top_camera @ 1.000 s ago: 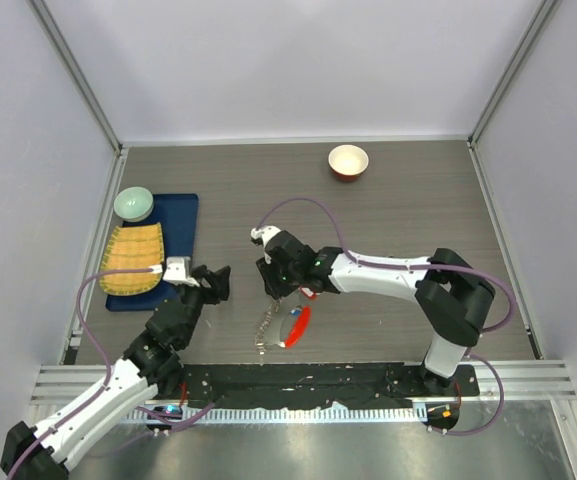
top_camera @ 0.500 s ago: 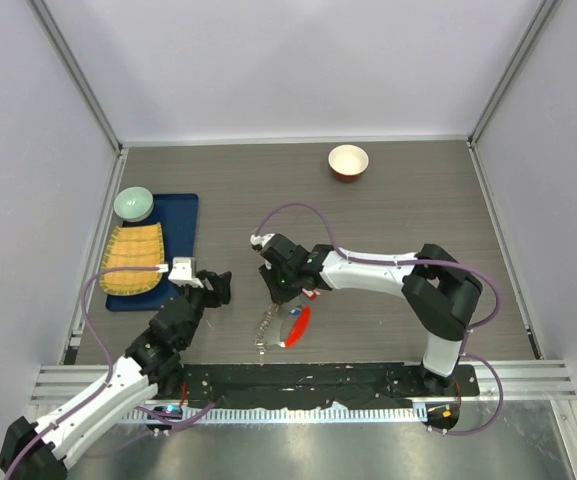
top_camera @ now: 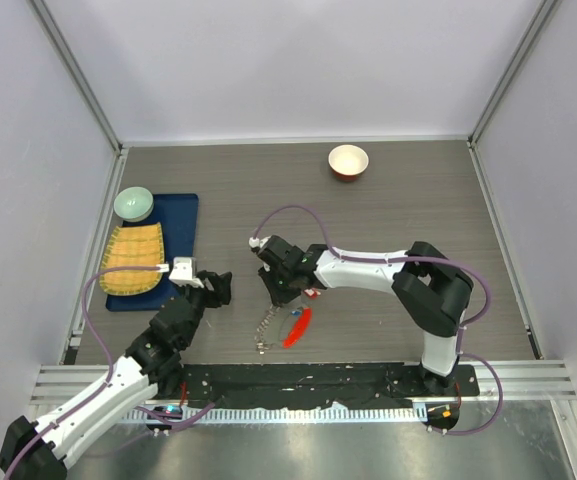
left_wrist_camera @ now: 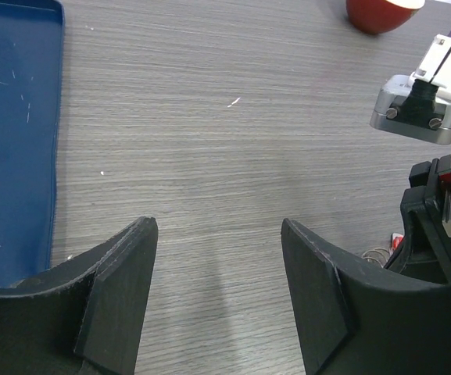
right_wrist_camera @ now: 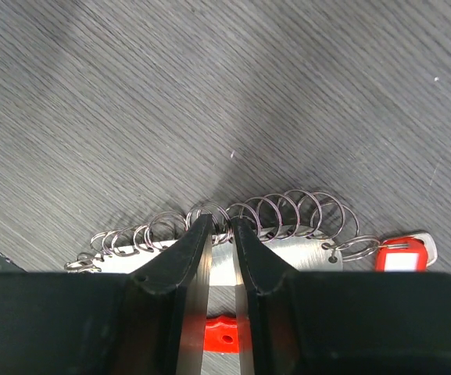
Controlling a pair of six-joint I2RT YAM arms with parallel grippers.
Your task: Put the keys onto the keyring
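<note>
The keyring lies on the table: a red curved piece beside a silvery coil of rings [top_camera: 265,330]. In the right wrist view the coil [right_wrist_camera: 303,209] lies along a silvery plate [right_wrist_camera: 299,255]. My right gripper [right_wrist_camera: 221,228] is nearly shut, closing around rings in the middle of the coil; a red piece [right_wrist_camera: 225,336] shows between its fingers. In the top view this gripper [top_camera: 278,288] is at the cluster's far end. A small red key [right_wrist_camera: 401,256] hangs on the coil's right end. The other keys are hidden. My left gripper [top_camera: 218,287] [left_wrist_camera: 217,234] is open and empty, left of the cluster.
A red-rimmed white bowl [top_camera: 348,160] stands at the back. A blue tray [top_camera: 182,215] at the left holds a green bowl [top_camera: 134,204] and a yellow mat [top_camera: 133,260]. The tray's edge [left_wrist_camera: 14,156] and the right arm's wrist [left_wrist_camera: 436,195] show in the left wrist view.
My right gripper has come down over the cluster. The red piece has barely moved. The left arm has barely moved.
</note>
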